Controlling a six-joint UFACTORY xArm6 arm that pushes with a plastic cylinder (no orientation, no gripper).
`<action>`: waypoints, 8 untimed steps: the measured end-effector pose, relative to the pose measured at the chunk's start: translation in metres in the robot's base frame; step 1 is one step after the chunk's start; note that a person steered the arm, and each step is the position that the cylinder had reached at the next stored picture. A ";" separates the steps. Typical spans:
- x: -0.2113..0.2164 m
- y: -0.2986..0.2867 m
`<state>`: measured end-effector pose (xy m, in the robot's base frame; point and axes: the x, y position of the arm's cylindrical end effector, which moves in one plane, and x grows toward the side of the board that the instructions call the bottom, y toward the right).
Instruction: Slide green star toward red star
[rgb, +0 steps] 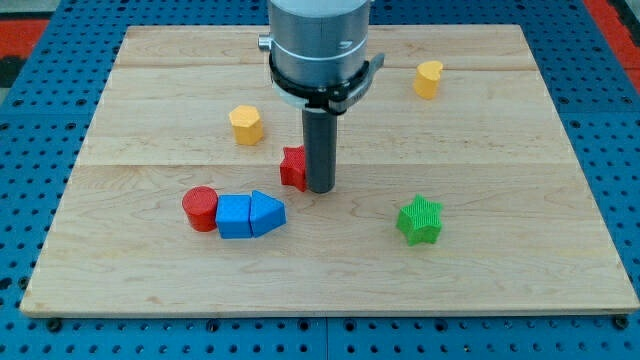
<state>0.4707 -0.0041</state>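
Note:
The green star (420, 221) lies on the wooden board at the lower right of centre. The red star (293, 167) lies near the board's middle, partly hidden behind my rod. My tip (320, 188) rests on the board right beside the red star, on its right side, and about a hundred pixels to the upper left of the green star.
A red cylinder (200, 208), a blue cube (234, 216) and a blue wedge-like block (267, 213) sit in a row at the lower left. A yellow hexagon (246, 125) lies left of the rod. A yellow heart-like block (428, 79) lies at the upper right. The board's edge (330, 312) runs along the bottom.

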 end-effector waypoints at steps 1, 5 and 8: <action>-0.002 0.027; 0.098 0.303; 0.071 0.120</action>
<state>0.5416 0.1158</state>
